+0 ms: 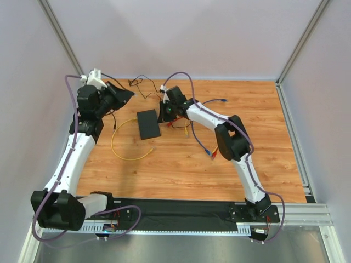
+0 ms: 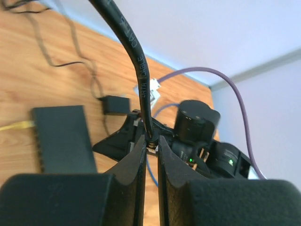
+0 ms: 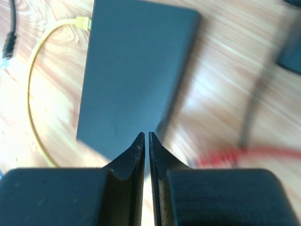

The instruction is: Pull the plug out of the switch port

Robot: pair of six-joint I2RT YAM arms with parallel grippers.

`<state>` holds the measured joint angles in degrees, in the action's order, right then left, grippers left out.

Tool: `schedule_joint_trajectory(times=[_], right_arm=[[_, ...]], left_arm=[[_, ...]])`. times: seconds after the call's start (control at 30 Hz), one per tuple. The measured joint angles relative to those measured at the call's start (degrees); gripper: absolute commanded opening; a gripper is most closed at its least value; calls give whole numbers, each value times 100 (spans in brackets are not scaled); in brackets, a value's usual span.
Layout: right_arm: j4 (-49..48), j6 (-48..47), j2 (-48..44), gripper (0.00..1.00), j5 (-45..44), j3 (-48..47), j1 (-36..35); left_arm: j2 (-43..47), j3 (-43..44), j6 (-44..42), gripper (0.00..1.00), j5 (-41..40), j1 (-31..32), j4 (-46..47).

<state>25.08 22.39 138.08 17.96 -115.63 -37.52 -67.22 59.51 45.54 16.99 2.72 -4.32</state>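
Observation:
The switch (image 1: pixel 148 124) is a flat black box lying on the wooden table; it also shows in the left wrist view (image 2: pixel 61 139) and the right wrist view (image 3: pixel 136 66). A yellow cable (image 1: pixel 123 156) runs to its left long edge, its plug (image 3: pixel 82 21) at that edge. My left gripper (image 1: pixel 127 94) is raised to the left of and beyond the switch. It (image 2: pixel 151 141) is shut on the plug end of a thick black cable (image 2: pixel 136 52), clear of the switch. My right gripper (image 1: pixel 163 114) is shut and empty, its tips (image 3: pixel 146 135) at the switch's right edge.
A small black adapter (image 2: pixel 115 104) on a thin black wire (image 1: pixel 140 82) lies beyond the switch. A red cable (image 3: pixel 244 155) and a blue cable (image 1: pixel 202 143) lie to the right of the switch. Grey walls enclose the table on three sides.

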Motion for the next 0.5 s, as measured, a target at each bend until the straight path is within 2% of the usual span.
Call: schedule_joint_trajectory(times=[0.17,0.27,0.4,0.5], right_arm=[[-437,-31,-1585,8,-245,1574,402],[-793,-92,-2898,8,-527,2455,826],[-1427,-98,-4124,8,-651,3213,1781],[-1779,-20,-4437,8,-603,3768,2651]], left_arm=[[-15,815,-131,0,208,798,-463],[-190,1185,-120,0,304,1342,-538],[-774,1637,-59,0,372,2151,-520],[-1449,1969,57,0,459,2671,-411]])
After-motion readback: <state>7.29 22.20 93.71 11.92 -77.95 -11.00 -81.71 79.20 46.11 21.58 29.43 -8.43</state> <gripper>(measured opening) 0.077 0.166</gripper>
